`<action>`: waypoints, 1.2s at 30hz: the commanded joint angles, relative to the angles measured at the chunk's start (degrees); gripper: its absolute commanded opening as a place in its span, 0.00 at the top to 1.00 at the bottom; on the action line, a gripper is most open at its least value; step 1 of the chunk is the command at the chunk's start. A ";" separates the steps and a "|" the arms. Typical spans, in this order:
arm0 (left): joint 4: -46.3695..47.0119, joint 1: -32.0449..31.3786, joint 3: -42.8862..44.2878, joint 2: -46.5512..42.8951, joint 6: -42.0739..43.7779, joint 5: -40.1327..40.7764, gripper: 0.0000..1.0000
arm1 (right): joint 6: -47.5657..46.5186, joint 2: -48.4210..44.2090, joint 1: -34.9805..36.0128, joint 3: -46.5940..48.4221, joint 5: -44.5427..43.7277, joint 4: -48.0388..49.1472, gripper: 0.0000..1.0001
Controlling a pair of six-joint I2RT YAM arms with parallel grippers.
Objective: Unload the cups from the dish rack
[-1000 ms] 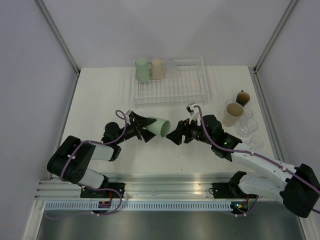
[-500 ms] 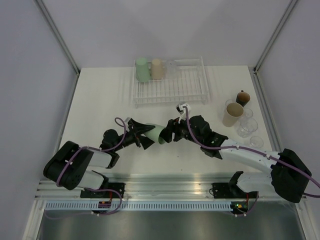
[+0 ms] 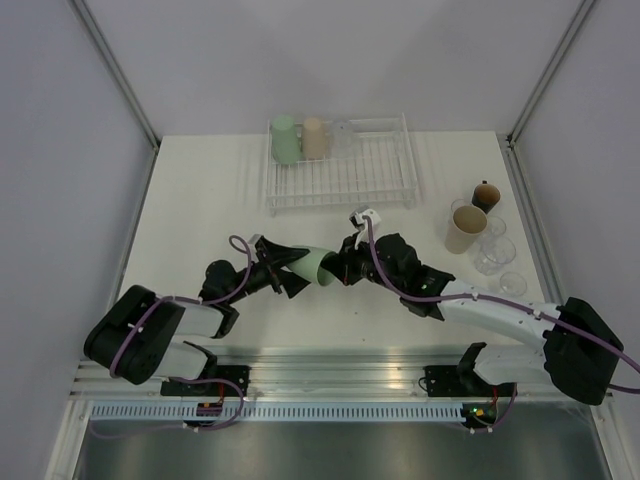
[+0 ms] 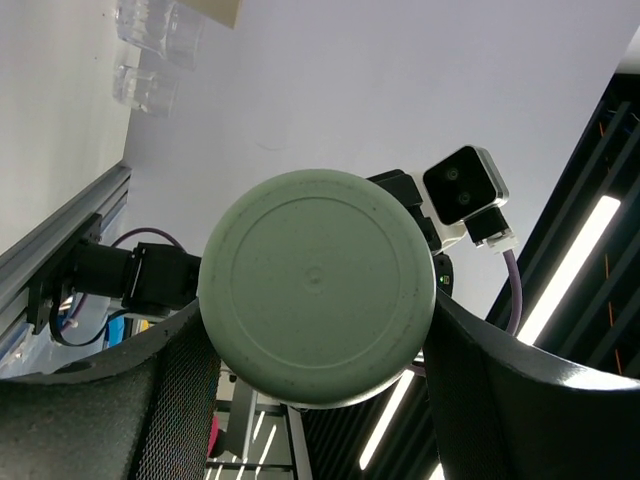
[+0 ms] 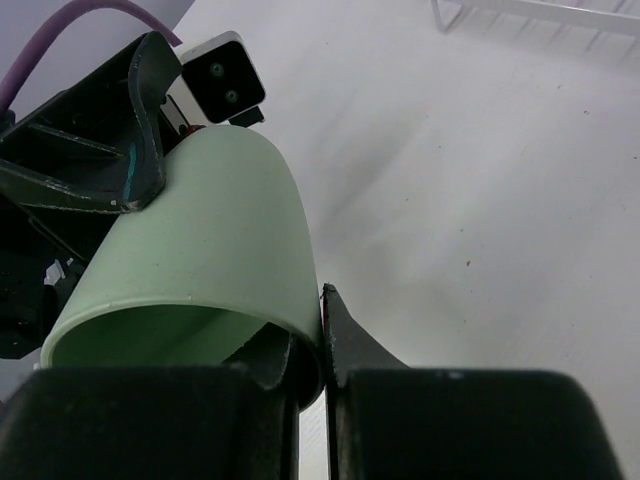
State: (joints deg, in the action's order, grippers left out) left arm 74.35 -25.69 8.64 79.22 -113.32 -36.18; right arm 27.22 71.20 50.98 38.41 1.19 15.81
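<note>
A mint green cup (image 3: 312, 263) hangs on its side above the table between both arms. My left gripper (image 3: 290, 262) is shut on its base end, its two fingers on either side of the round bottom (image 4: 318, 285). My right gripper (image 3: 333, 268) is shut on the cup's rim: one finger sits inside the mouth and the other outside the wall (image 5: 215, 230). The white dish rack (image 3: 340, 200) stands at the back. It holds a mint green cup (image 3: 285, 138), a beige cup (image 3: 315, 137) and a clear cup (image 3: 342, 138) along its far left side.
On the right of the table stand a beige cup (image 3: 465, 228), a small dark brown cup (image 3: 486, 194) and clear cups (image 3: 495, 252). Grey walls close in both sides, and a metal rail runs along the near edge.
My right arm has moved left to the mouth of the mint green cup and its jaws have shut on the rim. The left gripper has kept its grip on the cup, shifting slightly.
</note>
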 commanded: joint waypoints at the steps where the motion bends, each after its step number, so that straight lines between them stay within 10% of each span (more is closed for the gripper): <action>1: 20.66 -0.85 -0.03 0.58 6.08 -2.40 0.64 | 1.34 -3.87 0.17 2.46 -2.42 -0.16 0.99; 3: 20.75 -0.85 0.32 1.81 6.97 -2.66 0.27 | 1.43 -6.06 0.26 1.93 -3.03 -1.74 0.99; 6: 20.75 -0.76 0.85 3.74 8.46 -2.66 0.01 | 1.08 -9.75 0.17 1.67 -5.66 -7.01 0.99; 13: 20.75 0.11 2.78 9.19 13.55 -4.07 0.00 | 1.08 -22.06 0.26 5.34 -22.93 -31.51 0.99; 15: 20.40 0.82 2.69 10.51 15.57 -4.51 0.00 | 5.36 -19.28 -0.18 12.36 -37.48 -48.44 0.99; 18: 18.65 1.00 2.25 11.39 18.92 -5.47 0.00 | 6.18 -11.01 -7.80 21.08 -37.07 -68.08 0.99; 28: 10.84 1.35 1.38 6.48 25.07 -8.11 0.00 | -3.40 -8.01 -31.64 15.03 -7.36 -65.30 0.99; 36: -8.14 1.61 1.46 -4.68 35.08 -8.29 0.00 | -1.21 -4.93 -36.47 13.09 -12.87 -64.77 0.99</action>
State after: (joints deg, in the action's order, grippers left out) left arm 72.20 -24.43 9.80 78.30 -86.61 -43.24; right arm 25.45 65.78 16.53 52.12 -10.39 -49.28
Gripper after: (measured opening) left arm 0.994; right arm 0.078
